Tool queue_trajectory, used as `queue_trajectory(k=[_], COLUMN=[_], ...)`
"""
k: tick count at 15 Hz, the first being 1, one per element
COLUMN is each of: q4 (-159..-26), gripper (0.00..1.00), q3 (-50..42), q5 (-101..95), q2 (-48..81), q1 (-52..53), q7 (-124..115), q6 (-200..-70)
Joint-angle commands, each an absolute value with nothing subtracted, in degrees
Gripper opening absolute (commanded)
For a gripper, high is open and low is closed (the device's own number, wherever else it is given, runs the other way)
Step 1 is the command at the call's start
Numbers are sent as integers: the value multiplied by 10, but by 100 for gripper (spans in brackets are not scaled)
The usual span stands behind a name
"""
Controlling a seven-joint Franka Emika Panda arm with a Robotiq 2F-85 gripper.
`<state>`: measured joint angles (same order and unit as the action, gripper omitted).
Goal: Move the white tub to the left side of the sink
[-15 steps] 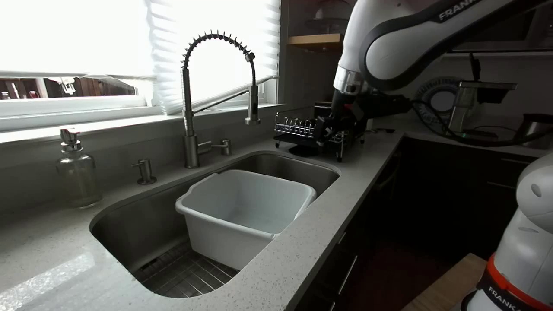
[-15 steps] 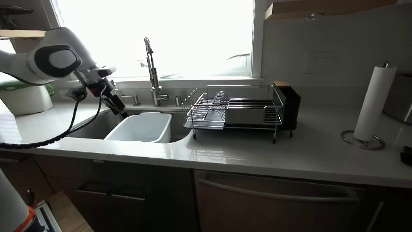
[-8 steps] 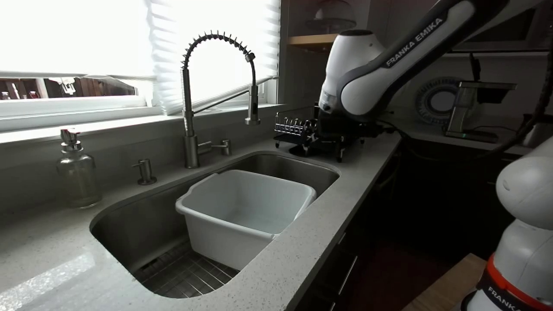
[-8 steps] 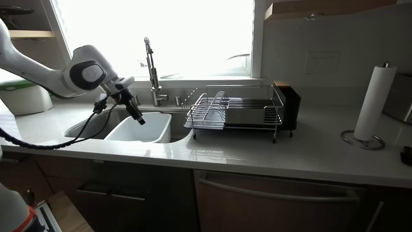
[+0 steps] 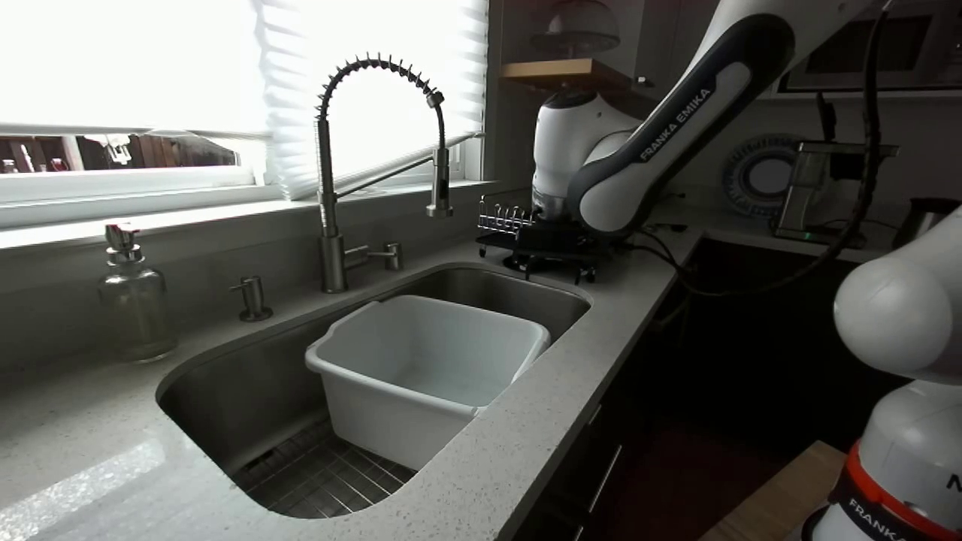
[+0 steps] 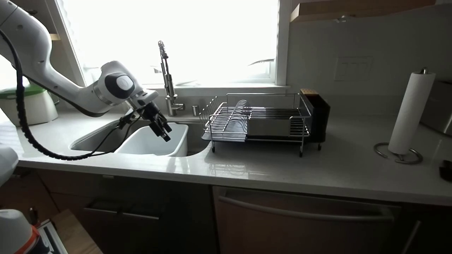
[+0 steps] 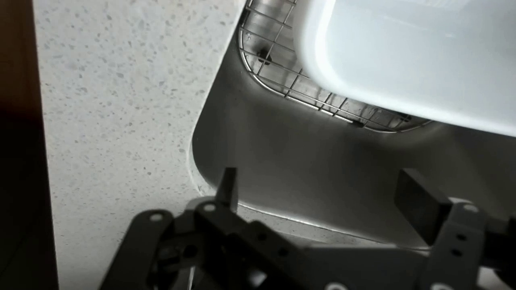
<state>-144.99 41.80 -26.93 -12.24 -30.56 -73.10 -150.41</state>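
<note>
One gripper, jaws apart, w/o load, near right end of sink; white tub lies left of it, no contact; next approach prob. leftward & down.

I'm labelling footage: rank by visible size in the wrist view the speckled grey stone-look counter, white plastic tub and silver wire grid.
1. Speckled counter
2. White tub
3. Wire grid, partly hidden by the tub
</note>
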Motion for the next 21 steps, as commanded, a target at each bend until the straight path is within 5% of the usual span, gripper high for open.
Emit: queue_trajectory(k=[1, 21], q4=[-1445, -1352], gripper=[100, 100], q3=[420, 427], q5=[-271, -377], q2=[-116, 48], q1=[-309, -340], q7=[-732, -903], q6=[-1504, -1477])
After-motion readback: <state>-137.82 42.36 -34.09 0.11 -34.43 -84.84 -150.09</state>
